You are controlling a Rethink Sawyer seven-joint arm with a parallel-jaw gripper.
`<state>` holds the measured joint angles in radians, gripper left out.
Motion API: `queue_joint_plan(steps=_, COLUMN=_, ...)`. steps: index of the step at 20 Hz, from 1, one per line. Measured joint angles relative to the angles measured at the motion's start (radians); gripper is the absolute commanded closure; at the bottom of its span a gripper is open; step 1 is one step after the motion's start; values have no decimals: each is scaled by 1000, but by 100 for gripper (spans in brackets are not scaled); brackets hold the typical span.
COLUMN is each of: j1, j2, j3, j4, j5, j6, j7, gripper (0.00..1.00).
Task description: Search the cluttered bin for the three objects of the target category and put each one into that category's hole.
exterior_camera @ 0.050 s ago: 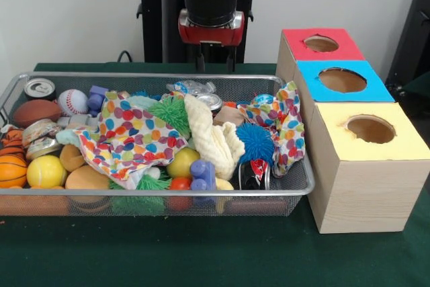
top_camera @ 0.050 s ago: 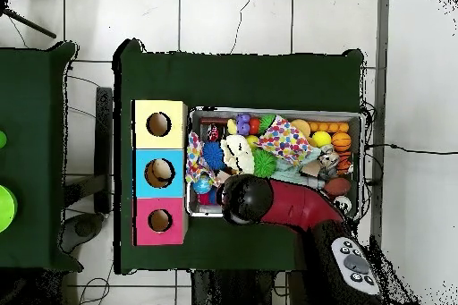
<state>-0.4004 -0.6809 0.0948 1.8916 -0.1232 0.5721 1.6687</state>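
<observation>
Fingers of the gripper (exterior_camera @ 0.050 s ago: 215, 65) hang narrow and empty above the far wall of the wire bin (exterior_camera @ 0.050 s ago: 295, 189). Below, the blue spiky ball (exterior_camera @ 0.050 s ago: 256, 143) lies near the boxes; soft, light, best pinched across its middle.

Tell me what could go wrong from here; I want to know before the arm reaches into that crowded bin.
The polka-dot cloth and cream cloth drape over the toys, so targets may stay hidden or a cloth gets grabbed instead. The gripper hangs over the bin's back rim and could catch the mesh going down. Round balls like the yellow ball may slip away.
</observation>
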Motion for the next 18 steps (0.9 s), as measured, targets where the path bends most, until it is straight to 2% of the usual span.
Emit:
queue_joint_plan(steps=7, j1=-33, j2=32, j3=15, j4=0, j5=-41, j6=-24, j7=0, gripper=0)
queue_joint_plan(steps=18, j1=-126, j2=70, j3=31, j4=-1, j5=-119, j6=-24, j7=0, gripper=0)
